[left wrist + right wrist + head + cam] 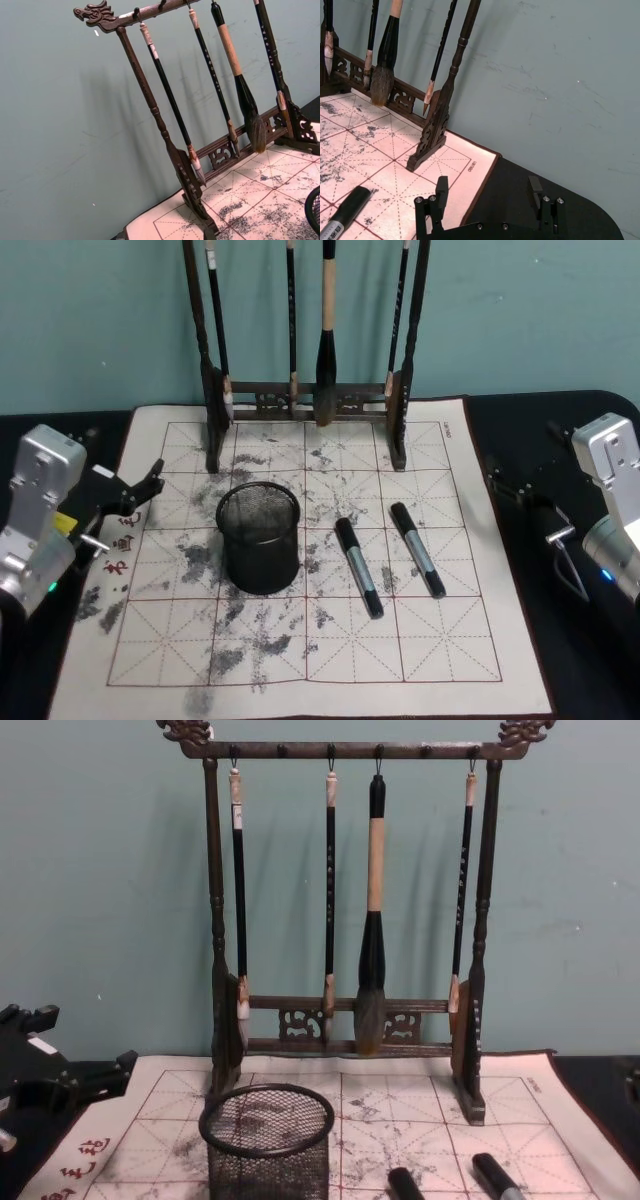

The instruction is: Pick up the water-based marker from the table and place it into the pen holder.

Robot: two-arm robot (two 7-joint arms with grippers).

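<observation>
Two black markers with grey barrels lie on the whitish grid mat [300, 660]. One marker [358, 567] is just right of the pen holder; the other marker [417, 549] lies farther right. The pen holder [259, 537] is a black mesh cup standing upright left of centre, with nothing visible inside it. My left gripper [140, 492] hovers open at the mat's left edge, well clear of the cup. At the mat's right edge my right gripper [488, 192] is open and holds nothing. A marker's cap [345, 212] lies a short way from its fingers.
A tall dark wooden rack [305, 400] hung with several brushes stands at the back of the mat, behind the cup. The dark table [560, 410] shows on both sides of the mat. A teal wall closes the back.
</observation>
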